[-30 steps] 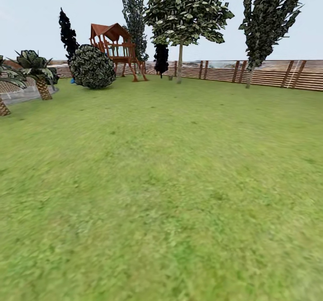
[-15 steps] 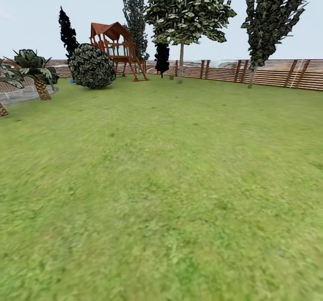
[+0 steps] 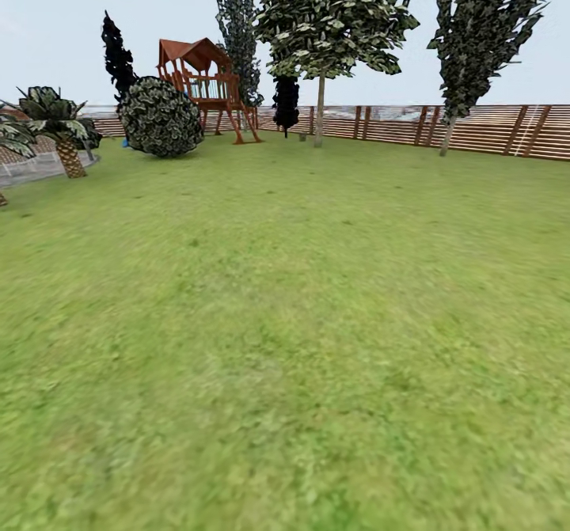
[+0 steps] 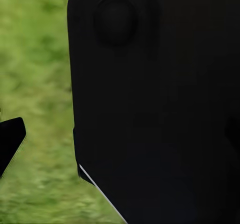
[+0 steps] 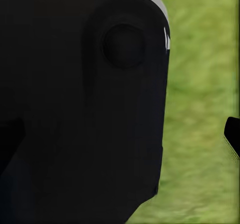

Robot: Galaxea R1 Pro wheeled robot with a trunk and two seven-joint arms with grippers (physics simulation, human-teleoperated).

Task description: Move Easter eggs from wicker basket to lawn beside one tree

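across the head view, from the 6 o'clock edge up past the centre, stretches the lawn (image 3: 285,341), with no basket and no eggs to be seen on it, so where the wicker basket sits, and whether any egg is left inside it, cannot be told from these pictures. toward 12 o'clock stands a tree (image 3: 320,111) with a pale, thin-looking trunk and a leafy green crown, just before the slatted wooden fence (image 3: 475,129) that runs off to 2 o'clock; it is too far to judge whether this is the tree meant for the eggs. a wooden playset (image 3: 204,80) rises at about 11 o'clock with a round dark bush (image 3: 161,118) beside it, and a short palm (image 3: 63,131) sits at 10 o'clock. each wrist view looks down past a large black body of the robot at blurred grass, which suggests the arms are tucked low while the robot is on its way. neither hand can be made out clearly there, so i cannot tell whether they are released, clenched or grasping anything.
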